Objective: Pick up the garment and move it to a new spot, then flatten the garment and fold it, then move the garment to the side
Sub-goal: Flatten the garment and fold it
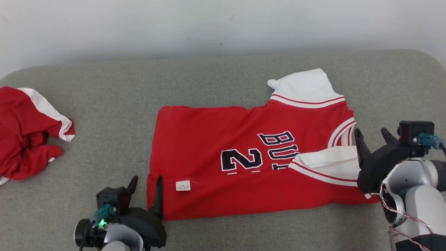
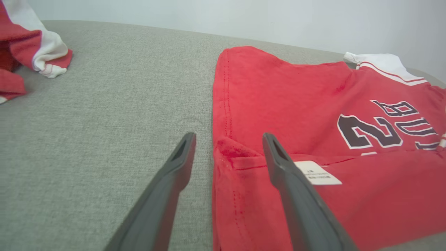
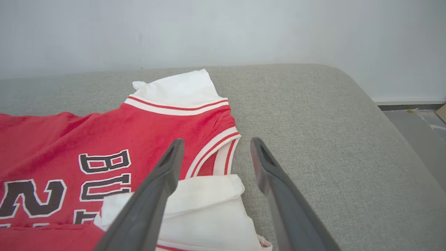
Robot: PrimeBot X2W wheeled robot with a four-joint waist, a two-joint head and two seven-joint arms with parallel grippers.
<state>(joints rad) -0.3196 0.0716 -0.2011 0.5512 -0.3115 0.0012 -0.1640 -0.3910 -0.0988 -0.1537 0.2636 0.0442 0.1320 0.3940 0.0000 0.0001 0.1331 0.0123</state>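
Observation:
The garment (image 1: pixel 223 139) is a red jersey with white sleeves and dark lettering, lying mid-surface with its near edge folded up over itself. My left gripper (image 1: pixel 145 181) stands open at the jersey's lower left corner; in the left wrist view the gripper (image 2: pixel 228 137) straddles the folded hem (image 2: pixel 240 155) of the garment (image 2: pixel 296 104) without gripping it. At the jersey's right end my right gripper (image 1: pixel 372 134) is open beside the folded white sleeve (image 1: pixel 331 158). The right wrist view has that gripper (image 3: pixel 216 143) above the sleeve (image 3: pixel 205 195) and the collar edge, nothing between its fingers.
Another red and white garment (image 1: pixel 28 132) lies crumpled at the far left of the grey padded surface (image 1: pixel 104 104); the crumpled garment (image 2: pixel 31 45) also appears in the left wrist view. A pale wall (image 1: pixel 223 24) runs behind. The surface's right edge (image 3: pixel 393 122) drops to the floor.

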